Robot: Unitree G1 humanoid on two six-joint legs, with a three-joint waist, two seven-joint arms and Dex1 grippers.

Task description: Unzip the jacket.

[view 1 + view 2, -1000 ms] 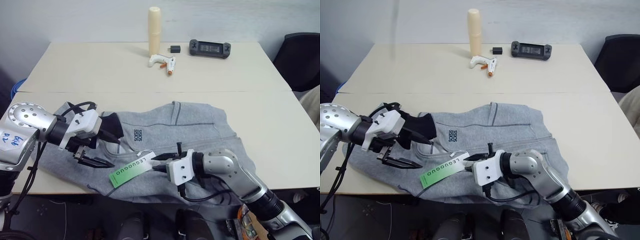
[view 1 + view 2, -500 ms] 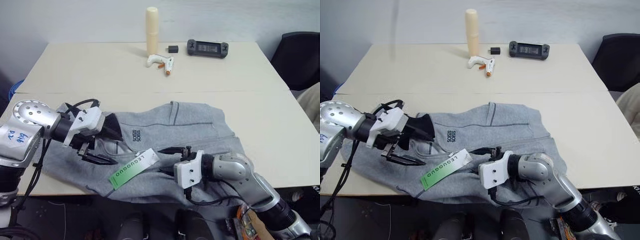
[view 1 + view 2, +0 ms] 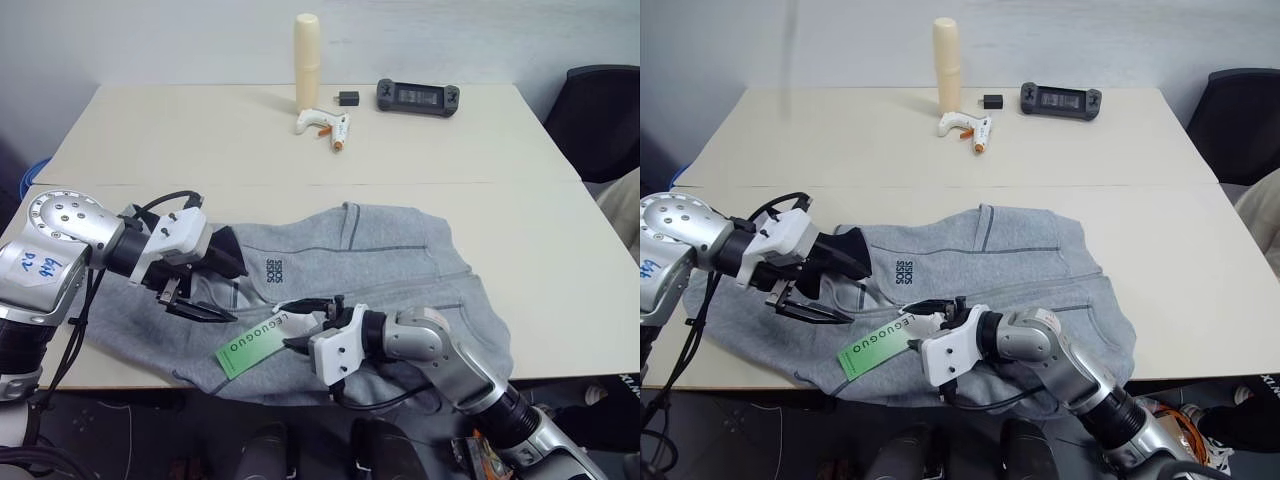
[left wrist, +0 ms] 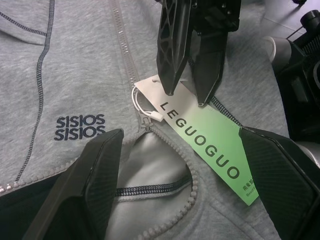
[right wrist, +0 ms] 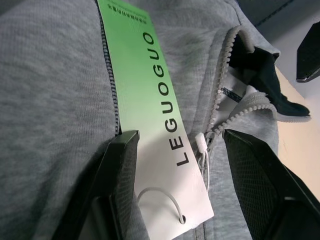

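The light grey jacket [image 3: 370, 270] lies flat near the table's front edge, collar toward my left. Its zip is parted at the collar, where navy lining [image 4: 30, 210] shows. The zipper pull [image 4: 148, 120] sits just below that opening, beside the white end of the green-and-white hang tag [image 3: 262, 337]. My left gripper [image 3: 238, 295] is open over the collar opening, one finger on each side. My right gripper [image 3: 290, 325] is open, and its fingertips [image 4: 169, 91] rest at the tag's white end, close to the pull. It grips nothing.
At the table's far side stand a cream cylinder [image 3: 308, 60], a white tool with an orange tip [image 3: 325, 125], a small black block [image 3: 348, 97] and a black controller [image 3: 420, 97]. A black chair [image 3: 600, 110] is at the right. The jacket's near side hangs over the front edge.
My right gripper opened wider, drew back to the right, then slid left onto the tag's white end. The left gripper has stayed open over the collar.
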